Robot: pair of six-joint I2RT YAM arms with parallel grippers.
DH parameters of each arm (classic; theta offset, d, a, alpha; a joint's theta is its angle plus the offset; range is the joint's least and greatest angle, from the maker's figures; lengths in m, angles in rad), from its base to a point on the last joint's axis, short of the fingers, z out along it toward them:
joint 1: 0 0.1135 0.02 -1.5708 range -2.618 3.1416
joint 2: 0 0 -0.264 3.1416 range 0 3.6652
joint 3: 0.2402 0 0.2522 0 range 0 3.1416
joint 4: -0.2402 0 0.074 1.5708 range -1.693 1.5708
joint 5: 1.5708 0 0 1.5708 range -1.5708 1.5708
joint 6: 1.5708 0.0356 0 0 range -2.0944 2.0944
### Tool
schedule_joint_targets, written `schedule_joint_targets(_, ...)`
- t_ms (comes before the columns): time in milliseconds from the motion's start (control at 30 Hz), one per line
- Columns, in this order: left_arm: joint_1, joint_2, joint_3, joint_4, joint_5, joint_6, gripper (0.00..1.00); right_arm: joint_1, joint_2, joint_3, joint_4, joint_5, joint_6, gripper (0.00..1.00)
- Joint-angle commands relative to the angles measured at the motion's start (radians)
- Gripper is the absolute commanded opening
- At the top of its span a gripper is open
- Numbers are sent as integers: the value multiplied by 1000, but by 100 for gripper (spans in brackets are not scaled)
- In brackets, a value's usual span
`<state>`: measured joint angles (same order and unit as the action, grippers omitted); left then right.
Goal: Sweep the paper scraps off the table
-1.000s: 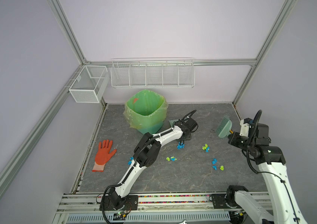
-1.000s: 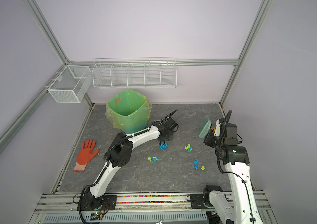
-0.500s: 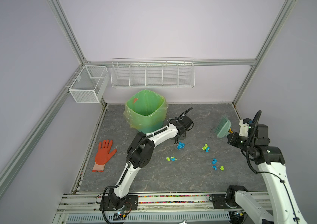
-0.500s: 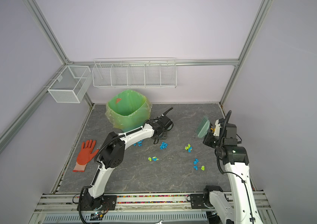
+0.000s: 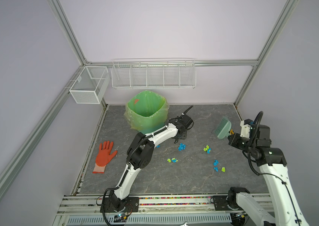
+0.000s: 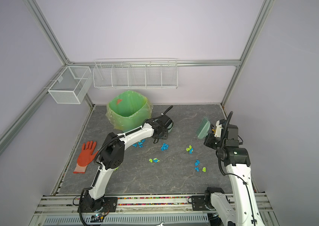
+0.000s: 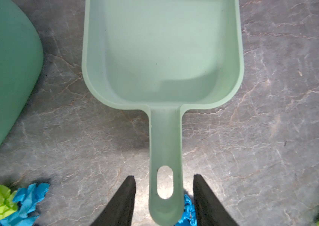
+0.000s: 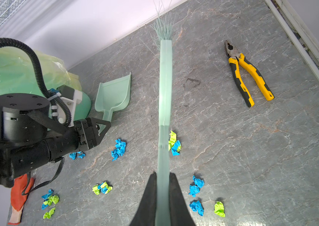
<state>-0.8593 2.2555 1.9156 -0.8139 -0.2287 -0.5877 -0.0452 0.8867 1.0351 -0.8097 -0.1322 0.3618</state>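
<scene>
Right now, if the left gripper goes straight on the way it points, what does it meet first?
The dustpan handle: it lies between the open jaws of the left gripper, a gap on each side. Depth is unclear, so the table beside it could come first.

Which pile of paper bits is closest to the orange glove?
The blue and lime green paper scraps right beside the orange-red rubber glove, half hidden under the left arm from above. Other piles lie farther off.

Six small clusters of blue and green paper scraps [image 8: 118,149], one dustpan [image 7: 162,49], one brush [image 8: 165,78], one lined bin [image 5: 147,115], one orange glove [image 5: 105,154], one pair of pliers [image 8: 248,78] and two wire baskets [image 5: 153,75] are counted.
</scene>
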Motion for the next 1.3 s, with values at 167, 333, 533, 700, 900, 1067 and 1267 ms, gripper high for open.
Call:
schedule_joint_targets(167,0,46,26,-37,11,37,48,-4,13,17,32,-15,-18,8)
schedule_joint_targets(333,-1,62,34,-49,25,38,47,-4,23,24,36,-18,-14,7)
schedule_joint_targets(533,-1,62,33,-53,10,38,47,-4,26,22,43,-20,-10,7)
schedule_joint_targets(700,0,67,41,-52,0,38,46,-4,28,17,47,-23,-7,7)
schedule_joint_targets(900,-1,84,65,-61,-2,32,43,-4,29,13,47,-24,-9,7)
schedule_joint_targets(1067,-1,101,92,-79,-2,32,40,-3,28,13,47,-23,-7,7)
schedule_joint_targets(1267,-1,107,98,-93,-12,32,35,-4,28,13,50,-26,-7,7)
